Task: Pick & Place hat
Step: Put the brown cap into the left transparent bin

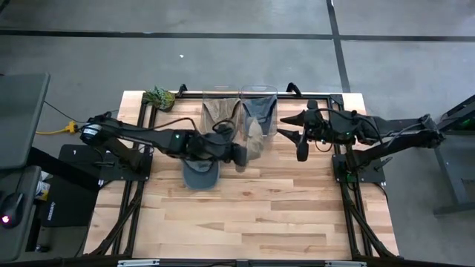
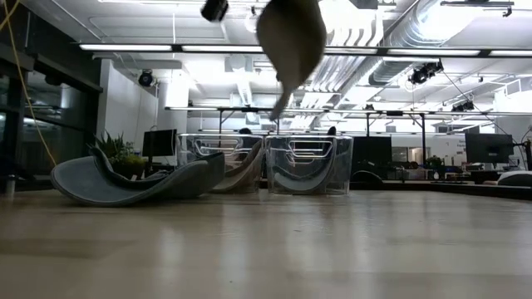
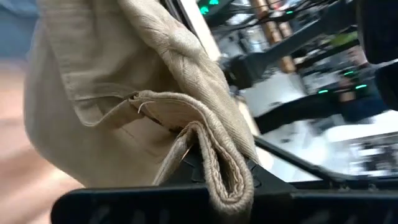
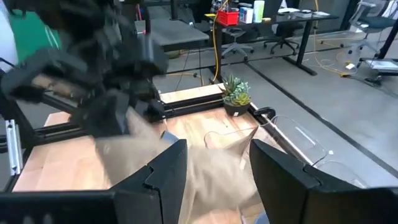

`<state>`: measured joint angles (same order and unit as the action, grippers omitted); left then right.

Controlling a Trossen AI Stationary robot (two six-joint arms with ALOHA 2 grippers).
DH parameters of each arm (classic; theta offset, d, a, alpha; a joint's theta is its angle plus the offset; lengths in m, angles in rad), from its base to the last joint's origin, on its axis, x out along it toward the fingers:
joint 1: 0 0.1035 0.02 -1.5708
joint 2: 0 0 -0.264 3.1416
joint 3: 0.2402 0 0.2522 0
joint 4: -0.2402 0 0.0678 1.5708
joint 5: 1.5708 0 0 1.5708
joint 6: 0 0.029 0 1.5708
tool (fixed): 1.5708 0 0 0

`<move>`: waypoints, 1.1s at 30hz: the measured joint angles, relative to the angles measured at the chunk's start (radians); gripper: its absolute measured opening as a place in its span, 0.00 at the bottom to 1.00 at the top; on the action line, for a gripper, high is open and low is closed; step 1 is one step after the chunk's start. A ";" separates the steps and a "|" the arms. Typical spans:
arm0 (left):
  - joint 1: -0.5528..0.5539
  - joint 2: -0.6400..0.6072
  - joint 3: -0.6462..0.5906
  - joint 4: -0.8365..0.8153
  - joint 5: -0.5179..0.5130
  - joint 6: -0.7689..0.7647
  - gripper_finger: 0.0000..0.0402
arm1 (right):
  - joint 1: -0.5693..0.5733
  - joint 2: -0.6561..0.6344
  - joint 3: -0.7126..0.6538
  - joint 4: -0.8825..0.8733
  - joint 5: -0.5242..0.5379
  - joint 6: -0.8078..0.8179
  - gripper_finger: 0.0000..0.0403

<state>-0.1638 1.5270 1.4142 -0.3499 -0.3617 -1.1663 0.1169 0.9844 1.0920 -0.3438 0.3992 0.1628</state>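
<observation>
L arm reaches from the left side toward the middle, its left end effector (image 1: 239, 156) closed tight and raised. R arm stretches in from the right side, its right end effector (image 1: 302, 146) with fingers (image 4: 163, 176) apart, holding nothing.

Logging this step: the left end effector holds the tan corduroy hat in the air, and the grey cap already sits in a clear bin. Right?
Not quite. The left end effector does hold the tan corduroy hat aloft, but the grey cap lies on the wooden table, in front of the clear plastic bins, as the high view shows.
</observation>
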 joint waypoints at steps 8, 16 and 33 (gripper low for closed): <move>0.000 0.000 0.181 -0.378 -0.093 0.121 0.00 | -0.031 0.001 0.000 -0.034 -0.077 0.081 0.42; 0.000 0.000 0.216 -0.581 -0.102 0.176 0.00 | -0.130 0.001 -0.001 -0.035 -0.202 0.175 0.42; 0.000 0.037 0.215 -0.755 -0.248 0.408 0.00 | -0.375 0.212 -0.002 0.047 -0.618 0.264 0.42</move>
<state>-0.1638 1.5641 1.6287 -1.1045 -0.6100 -0.7584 -0.2583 1.1965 1.0904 -0.2969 -0.2193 0.4266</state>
